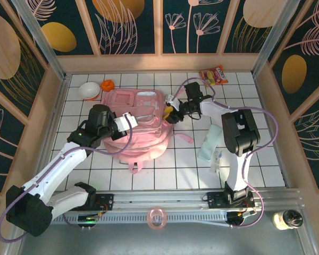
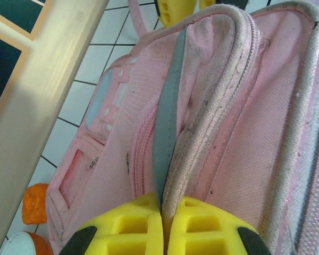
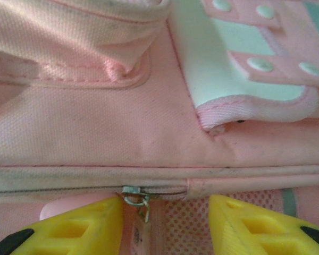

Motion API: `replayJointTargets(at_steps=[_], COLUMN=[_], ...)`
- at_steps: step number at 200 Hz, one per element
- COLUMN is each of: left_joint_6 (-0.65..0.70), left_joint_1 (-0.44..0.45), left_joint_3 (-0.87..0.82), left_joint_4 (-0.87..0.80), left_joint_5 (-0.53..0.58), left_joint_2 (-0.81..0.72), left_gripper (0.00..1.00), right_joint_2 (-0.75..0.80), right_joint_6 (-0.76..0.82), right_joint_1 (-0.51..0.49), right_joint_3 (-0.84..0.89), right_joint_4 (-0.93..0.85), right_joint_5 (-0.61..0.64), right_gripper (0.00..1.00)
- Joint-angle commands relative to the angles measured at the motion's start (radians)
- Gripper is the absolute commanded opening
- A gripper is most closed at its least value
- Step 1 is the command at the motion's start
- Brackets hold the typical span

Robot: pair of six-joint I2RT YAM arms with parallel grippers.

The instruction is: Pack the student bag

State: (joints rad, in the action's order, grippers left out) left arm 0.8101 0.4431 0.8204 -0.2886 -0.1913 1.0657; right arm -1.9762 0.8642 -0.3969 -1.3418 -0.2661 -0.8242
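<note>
At the near edge a pink tape roll point(image 1: 158, 218) lies on the rail between the arm bases, with a small jar point(image 1: 288, 219) off at the right corner; beyond them the white tiled table point(image 1: 255, 164) bears the student bag point(image 1: 143, 143), lying flat left of centre between the two arms; its long axis seems to run roughly near to far; a pink strap point(image 1: 134, 166) trails from its near end towards the rail, while the end with the pockets and white patches points to the far wall. The left gripper point(image 1: 132, 121) sits over the bag's middle, and in its wrist view the yellow fingers point(image 2: 202, 228) are clenched together on a grey-lined fold of the bag's rim, pinching the fabric. To the right a pale green pack point(image 1: 208, 144) lies just beside the right arm, apart from the bag. The right gripper point(image 1: 171, 112) is at the bag's right edge; its fingers point(image 3: 80, 228) stand apart and released, grasping nothing, a metal zip pull point(image 3: 134, 197) hanging just beside one of them. Farthest off, a bowl point(image 1: 89, 90) and a small orange thing point(image 1: 107, 84) sit near the bag's far left corner; a snack packet point(image 1: 213, 75) lies by the far wall.
</note>
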Motion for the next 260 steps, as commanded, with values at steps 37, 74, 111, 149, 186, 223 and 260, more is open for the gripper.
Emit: replayJointTargets(at_steps=[37,74,111,149,186,223,260], left_joint_6=[-0.050,-0.099,-0.096,-0.077,-0.082,-0.118,-0.271], left_joint_1=[-0.005,-0.004,-0.004,-0.004,-0.003,-0.002,0.000], left_joint_3=[0.042,0.046,0.043,0.044,0.048,0.052,0.079], left_joint_4=[0.203,0.216,0.221,0.207,0.206,0.218,0.243], left_joint_5=[-0.062,0.035,0.088,0.123,0.209,0.259,0.194], left_joint_2=[-0.021,0.009,0.021,0.038,0.071,0.086,0.107], left_gripper=[0.00,0.00,0.00,0.00,0.00,0.00,0.00], right_joint_2=[-0.102,-0.020,0.045,0.043,0.056,0.090,0.147], right_joint_6=[0.036,-0.079,-0.181,-0.285,-0.385,-0.422,-0.549], right_joint_1=[-0.016,-0.013,-0.013,-0.014,-0.012,-0.011,-0.025], right_joint_3=[-0.140,-0.101,-0.093,-0.154,-0.183,-0.176,-0.125], right_joint_4=[-0.295,-0.272,-0.286,-0.396,-0.493,-0.540,-0.481], right_joint_5=[-0.139,-0.188,-0.220,-0.196,-0.226,-0.284,-0.324], right_gripper=[0.27,0.00,0.00,0.00,0.00,0.00,0.00])
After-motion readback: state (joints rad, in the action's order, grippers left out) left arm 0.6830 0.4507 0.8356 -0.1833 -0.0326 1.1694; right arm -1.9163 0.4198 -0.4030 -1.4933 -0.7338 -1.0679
